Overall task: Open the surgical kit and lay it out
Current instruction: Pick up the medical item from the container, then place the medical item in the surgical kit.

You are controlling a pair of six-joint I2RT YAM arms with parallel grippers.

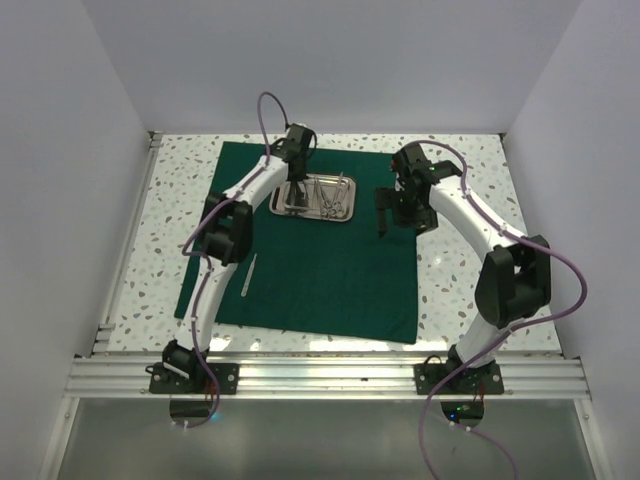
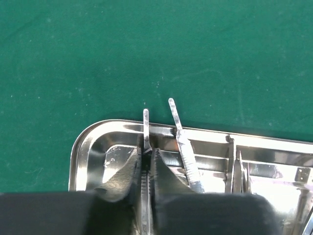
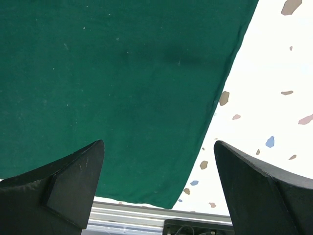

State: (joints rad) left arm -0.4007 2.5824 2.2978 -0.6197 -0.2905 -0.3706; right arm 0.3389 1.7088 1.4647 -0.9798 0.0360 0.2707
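Surroundings: white walls enclose a speckled bench (image 1: pixel 470 300) with an aluminium rail (image 1: pixel 330 375) along its near edge.
Top view, kit: the green cloth (image 1: pixel 320 270) lies spread flat, and the steel tray (image 1: pixel 312 217) sits on its far part.
Top view, tray contents: ring-handled instruments (image 1: pixel 335 195) lie in the tray's right half.
Top view, outside the tray: one thin tool (image 1: pixel 248 275) lies on the cloth, on the near-left side and well apart from the tray.
Top view, room: bare cloth spreads on the near side of the tray, and bare bench runs past the cloth's side edges.
Top view, arms: the left jaws reach into the tray's left end; the right jaws hang just right of the tray.
Left wrist, left jaws: almost closed, nipping a slim steel strip (image 2: pixel 145 128) whose tip overhangs the tray's rim.
Left wrist, neighbour: a flat handle (image 2: pixel 188 156) leans over the same rim, just beside the strip.
Right wrist, right jaws: spread wide, nothing between them.
Right wrist, edges: the cloth's edge runs diagonally, with bench beyond it.
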